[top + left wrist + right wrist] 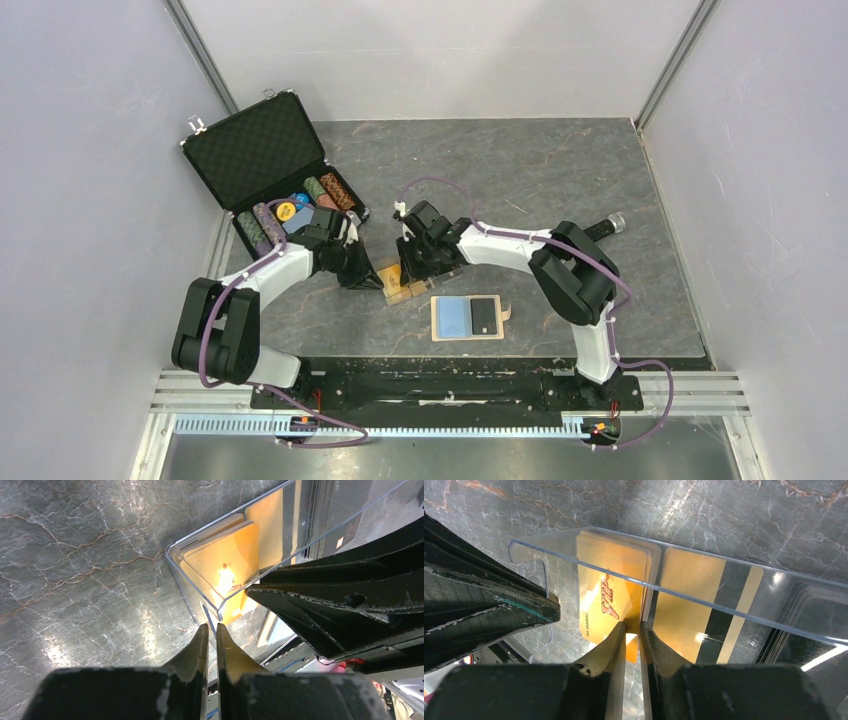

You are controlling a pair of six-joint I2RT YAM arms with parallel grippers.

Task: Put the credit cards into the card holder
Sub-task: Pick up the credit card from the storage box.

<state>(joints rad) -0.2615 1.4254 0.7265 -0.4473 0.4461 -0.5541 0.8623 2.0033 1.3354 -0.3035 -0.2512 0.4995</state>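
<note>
A clear plastic box [407,288] lies mid-table and holds several orange-gold credit cards [611,580] [225,565]; darker cards lie behind them. My left gripper [212,626] [372,280] is shut on the box's near corner wall [172,555]. From the other side, my right gripper [633,624] [413,268] has its jaws closed to a thin slit on the right edge of the top orange-gold card. The tan card holder [468,337] lies open just right of the box, light blue pockets up, with a dark card [484,316] on its right half.
An open black poker-chip case [265,150] stands at the back left, with rows of chips [300,205] close behind my left arm. Grey walls close in the table on three sides. The arms' base rail runs along the near edge.
</note>
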